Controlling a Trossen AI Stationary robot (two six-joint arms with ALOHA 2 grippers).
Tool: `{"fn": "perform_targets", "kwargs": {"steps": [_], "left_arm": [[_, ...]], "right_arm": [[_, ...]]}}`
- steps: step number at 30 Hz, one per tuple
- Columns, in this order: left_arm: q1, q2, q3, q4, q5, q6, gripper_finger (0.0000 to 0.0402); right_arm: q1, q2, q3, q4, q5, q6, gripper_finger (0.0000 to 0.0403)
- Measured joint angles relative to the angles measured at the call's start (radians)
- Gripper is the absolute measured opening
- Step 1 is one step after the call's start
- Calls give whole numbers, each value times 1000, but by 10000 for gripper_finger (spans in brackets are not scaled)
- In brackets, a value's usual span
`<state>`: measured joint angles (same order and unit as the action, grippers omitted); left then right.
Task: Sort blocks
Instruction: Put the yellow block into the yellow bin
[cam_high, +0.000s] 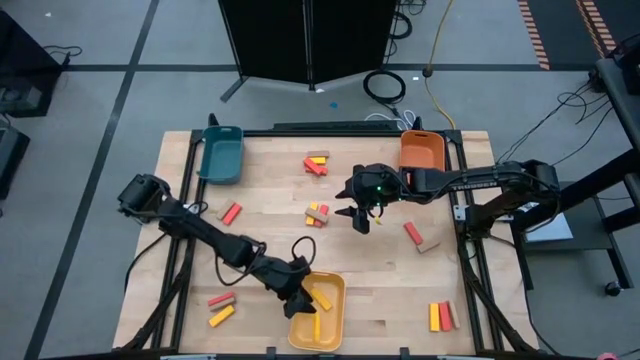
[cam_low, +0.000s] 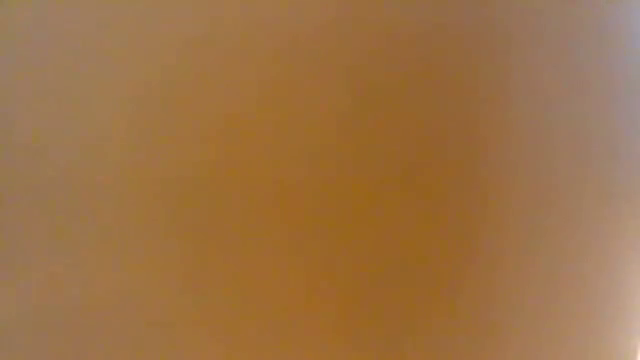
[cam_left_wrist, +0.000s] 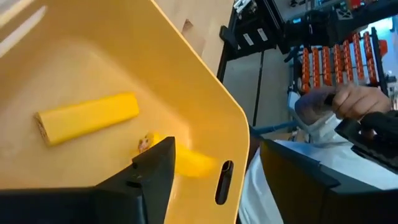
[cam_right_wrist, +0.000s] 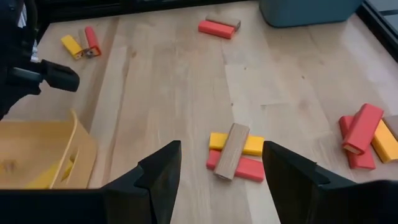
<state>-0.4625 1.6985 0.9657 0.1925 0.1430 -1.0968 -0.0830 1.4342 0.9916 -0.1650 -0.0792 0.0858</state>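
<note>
The blocks are small yellow, red and tan bars scattered over the wooden table. Two yellow blocks (cam_left_wrist: 87, 117) (cam_left_wrist: 186, 162) lie in the yellow tray (cam_high: 330, 322). My left gripper (cam_high: 298, 292) (cam_left_wrist: 217, 180) hangs open over that tray's left rim (cam_left_wrist: 205, 81), one finger inside the wall and one outside, holding nothing. My right gripper (cam_high: 360, 218) (cam_right_wrist: 217, 180) is open above the table's middle. Just ahead of it a tan block lies across a yellow and a red block (cam_right_wrist: 235, 155) (cam_high: 318, 212). The low view shows only a blur.
A teal tray (cam_high: 222, 155) sits at the far left and an orange tray (cam_high: 422, 150) at the far right. Loose blocks lie far centre (cam_high: 318, 162), at the left (cam_high: 231, 212), near left (cam_high: 222, 308), right of centre (cam_high: 415, 236) and near right (cam_high: 440, 316). A person's hand (cam_left_wrist: 348, 99) shows beyond the table.
</note>
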Motion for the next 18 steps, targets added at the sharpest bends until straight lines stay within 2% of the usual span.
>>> {"fn": "perform_targets", "kwargs": {"steps": [6,9,13,16,18], "left_arm": [[5,-20,0,-41,11,67,227],[-9,-57,0,-153,13,51,218],[-72,-136,20,-426,15,-40,205],[-140,-193,32,-664,4,-160,197],[-197,-218,32,-766,-24,-257,192]], "right_arm": [[0,0,0,0,0,-9,192],[0,0,0,-1,1,-15,192],[0,0,0,1,0,-14,192],[0,0,0,9,0,-12,192],[0,0,0,18,0,-12,192]]}}
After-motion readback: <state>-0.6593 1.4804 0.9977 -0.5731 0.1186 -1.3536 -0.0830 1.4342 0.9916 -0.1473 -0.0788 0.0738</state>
